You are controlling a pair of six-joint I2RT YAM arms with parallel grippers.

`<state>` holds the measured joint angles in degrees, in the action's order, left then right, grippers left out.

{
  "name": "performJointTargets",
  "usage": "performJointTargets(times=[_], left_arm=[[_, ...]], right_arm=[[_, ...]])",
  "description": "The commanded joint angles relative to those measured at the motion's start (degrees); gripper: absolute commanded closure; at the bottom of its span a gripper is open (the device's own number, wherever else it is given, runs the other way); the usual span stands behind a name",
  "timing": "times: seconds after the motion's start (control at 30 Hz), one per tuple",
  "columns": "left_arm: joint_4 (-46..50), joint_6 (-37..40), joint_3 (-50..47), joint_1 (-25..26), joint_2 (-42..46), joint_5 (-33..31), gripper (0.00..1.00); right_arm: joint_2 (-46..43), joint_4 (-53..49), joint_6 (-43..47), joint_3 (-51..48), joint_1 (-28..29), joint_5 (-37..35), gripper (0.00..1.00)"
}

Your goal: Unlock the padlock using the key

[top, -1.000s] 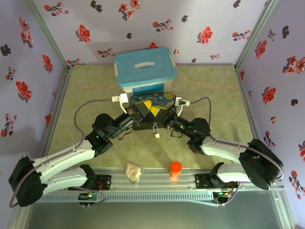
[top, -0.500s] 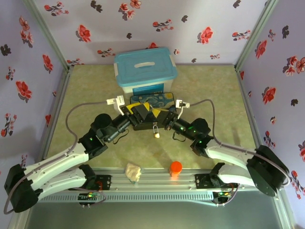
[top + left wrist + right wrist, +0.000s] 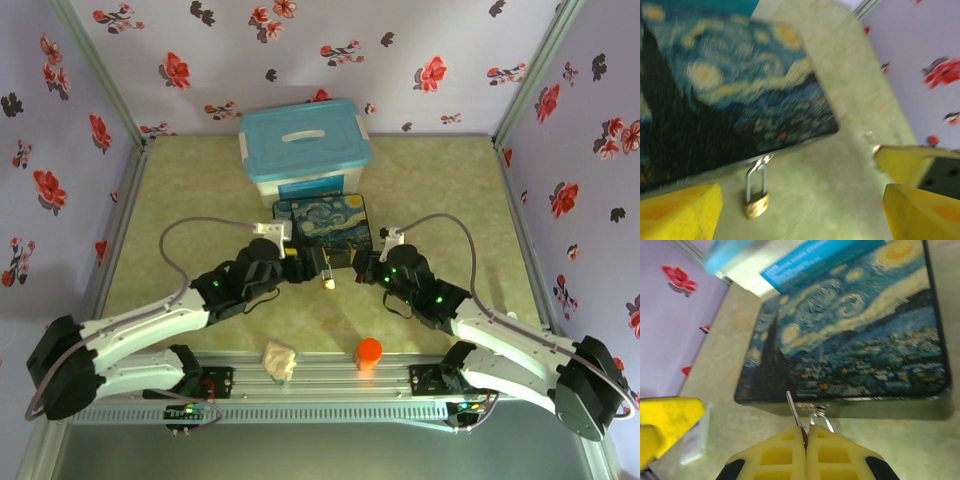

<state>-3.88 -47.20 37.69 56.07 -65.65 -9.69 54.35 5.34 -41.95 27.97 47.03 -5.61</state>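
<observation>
The small brass padlock [image 3: 756, 202] lies on the table, its silver shackle hooked through the latch of the starry-night tin [image 3: 730, 100]. In the top view the padlock [image 3: 327, 281] sits just in front of the tin [image 3: 322, 225], between both grippers. My left gripper [image 3: 802, 195] stands open around empty table, with the padlock close to its left finger [image 3: 685, 210]. My right gripper [image 3: 806, 432] is shut on the key [image 3: 793, 407], whose thin blade sticks out towards the tin's front wall. The shackle [image 3: 821, 419] shows just right of the blade, apart from it.
A clear box with a blue lid [image 3: 305, 145] stands right behind the tin. An orange-capped item [image 3: 369, 352] and a crumpled pale wad [image 3: 280, 360] lie by the near rail. Flowered walls close in three sides. My left gripper [image 3: 300, 267] and right gripper [image 3: 363, 267] are close together.
My left gripper has gone from shut to open. Both arms have drawn back from over the tin towards the near edge, leaving its lid uncovered. The padlock stays at the latch.
</observation>
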Motion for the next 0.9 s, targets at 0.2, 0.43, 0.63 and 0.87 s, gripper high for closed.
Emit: performJointTargets(times=[0.2,0.43,0.63,0.87], left_arm=[[-8.8,-4.0,-0.4,3.6,-16.9,-1.9,0.24],[-16.5,-5.1,-1.3,3.8,-24.8,-3.9,0.26],[-20.4,-3.7,-0.7,3.7,-30.6,-3.3,0.36],[-25.5,-4.1,-1.6,3.7,-34.8,-2.2,0.44]], right_arm=[[-1.5,2.7,0.1,-5.3,0.1,2.4,1.00],[-3.8,2.7,-1.4,-7.5,0.2,0.6,1.00],[-6.6,0.8,-2.3,-8.8,0.1,0.1,1.00],[-9.7,1.0,-4.0,-11.4,0.1,-0.9,1.00]])
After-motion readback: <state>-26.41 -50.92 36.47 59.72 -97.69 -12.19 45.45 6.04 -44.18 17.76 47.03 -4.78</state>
